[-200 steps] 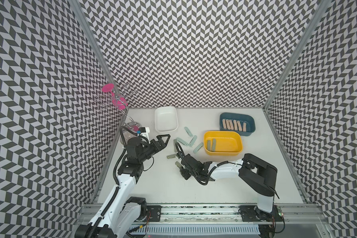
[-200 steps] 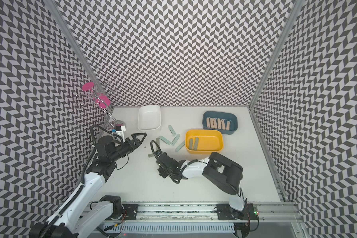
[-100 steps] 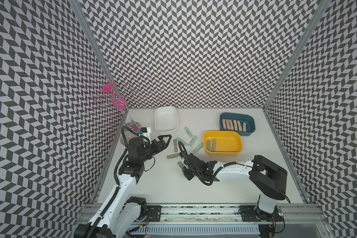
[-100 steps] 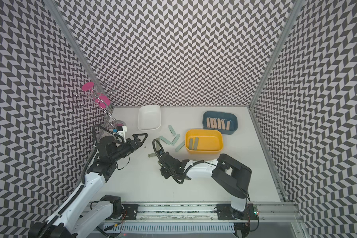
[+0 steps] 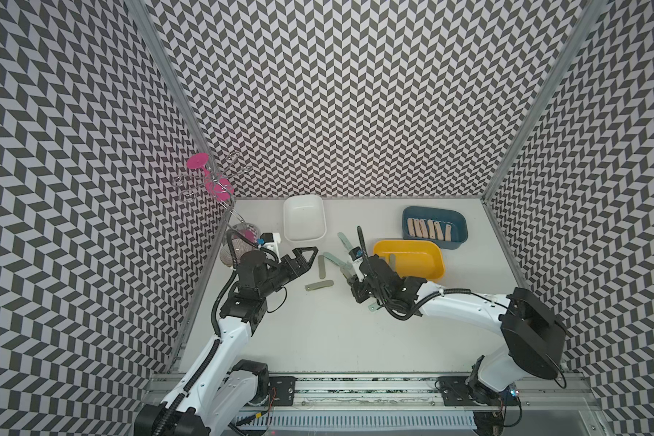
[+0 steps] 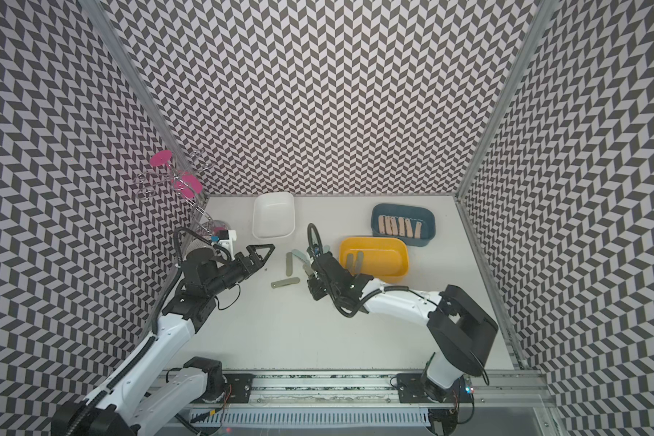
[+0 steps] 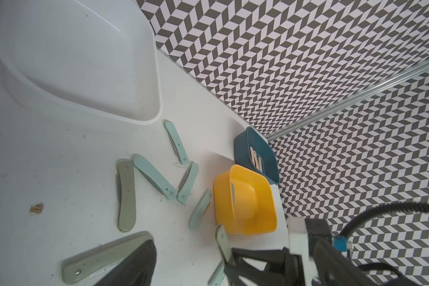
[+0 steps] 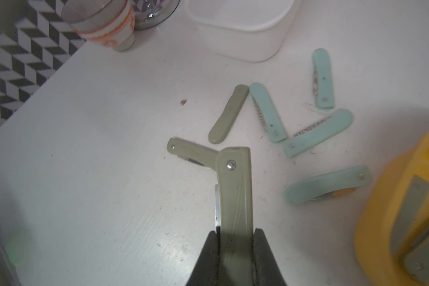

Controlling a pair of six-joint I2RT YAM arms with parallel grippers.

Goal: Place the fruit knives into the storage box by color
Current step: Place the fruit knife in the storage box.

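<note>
Right wrist view: we see the right gripper (image 8: 235, 235) pinching an olive fruit knife (image 8: 235, 188) by one end, near the yellow box (image 8: 374, 247), with mint knives (image 8: 268, 112) lying loose beside that box. Only the top views give us pose. The right arm reaches low with its elbow bent, while the left gripper (image 5: 310, 258) hovers spread wide, well apart from the box. Peach knives (image 5: 429, 229) lie in the blue box (image 5: 444, 246) just beyond it.
</note>
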